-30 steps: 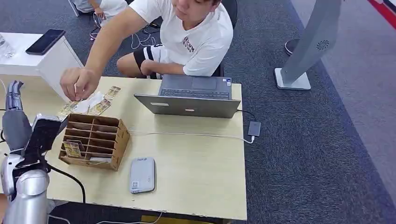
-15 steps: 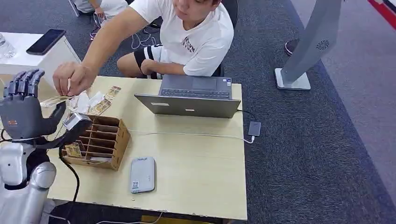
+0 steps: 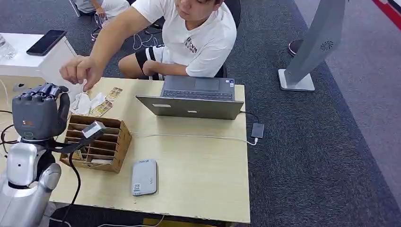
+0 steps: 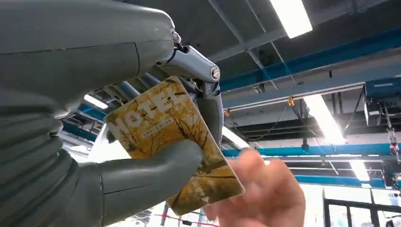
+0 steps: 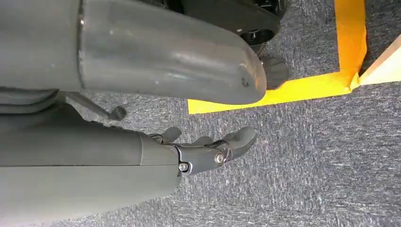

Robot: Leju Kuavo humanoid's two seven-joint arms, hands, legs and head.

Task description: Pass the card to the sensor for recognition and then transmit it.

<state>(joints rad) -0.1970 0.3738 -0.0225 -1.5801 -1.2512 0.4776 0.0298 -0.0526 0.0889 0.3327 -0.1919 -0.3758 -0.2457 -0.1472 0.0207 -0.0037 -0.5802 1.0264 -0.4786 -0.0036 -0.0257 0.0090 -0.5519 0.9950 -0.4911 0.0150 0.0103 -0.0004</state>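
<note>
Light wooden table on grey carpet, a seated person in a white shirt at the far side behind an open grey laptop.

Left hand is raised over the table's near-left corner, at about 9 o'clock from the brown cardboard slotted card box. In the left wrist view its thick thumb presses the yellow printed hotel card against the darker fingers: pinched, so the card is in the left hand.

The person's hand hovers just beyond, at roughly 2 o'clock from the left hand; it also appears blurred beside the card's free end in the wrist view. Touching or not, I can't tell.

Key relation: the small grey rounded sensor pad lies flat on the table at about 4 o'clock from the left hand, past the box's near right corner. My read: the card's long axis sticks out away from the palm, so the free end should lead down onto the pad.

Right hand hangs low over the carpet, fingers loosely apart, holding nothing. Left is clearly the working arm.
</note>
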